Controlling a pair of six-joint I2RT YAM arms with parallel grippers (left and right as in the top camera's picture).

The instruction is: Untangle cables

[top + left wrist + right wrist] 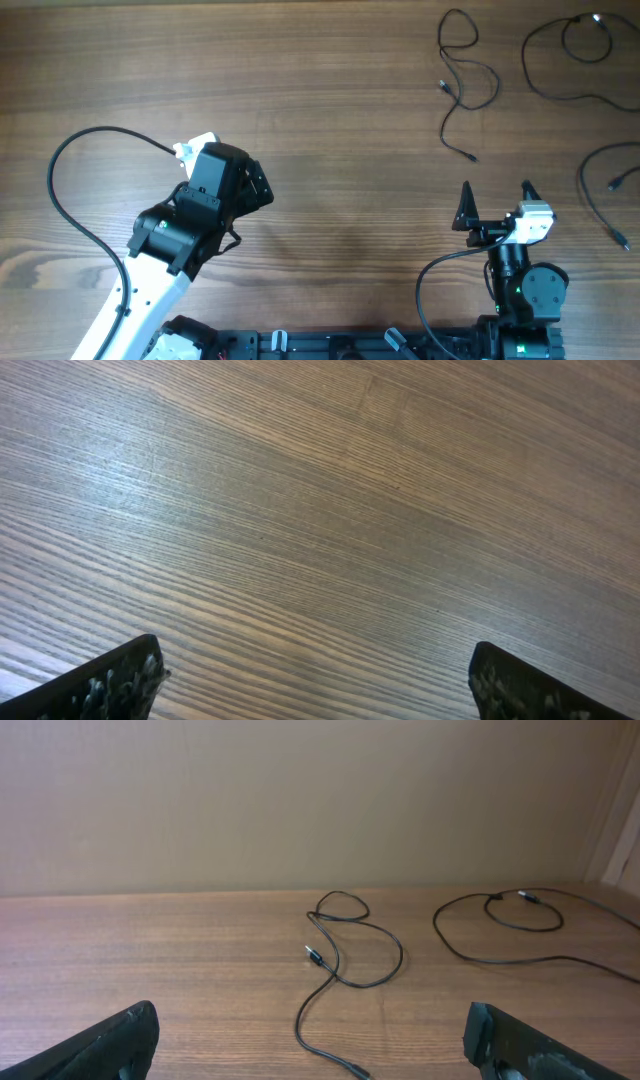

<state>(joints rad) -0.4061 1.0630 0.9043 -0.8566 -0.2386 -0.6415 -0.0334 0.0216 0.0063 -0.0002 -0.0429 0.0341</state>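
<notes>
Wrapping up, it seems: cables (469, 157) lie apart, left gripper (315, 652) and right gripper (497, 190) splayed empty, likely just retreat next.

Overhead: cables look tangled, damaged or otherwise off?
Nothing stands out. The left cable, middle cable and right cable lie apart on the table, at its right side. The left and middle each curl into a small loop; no knot joins them, no damage visible.
</notes>
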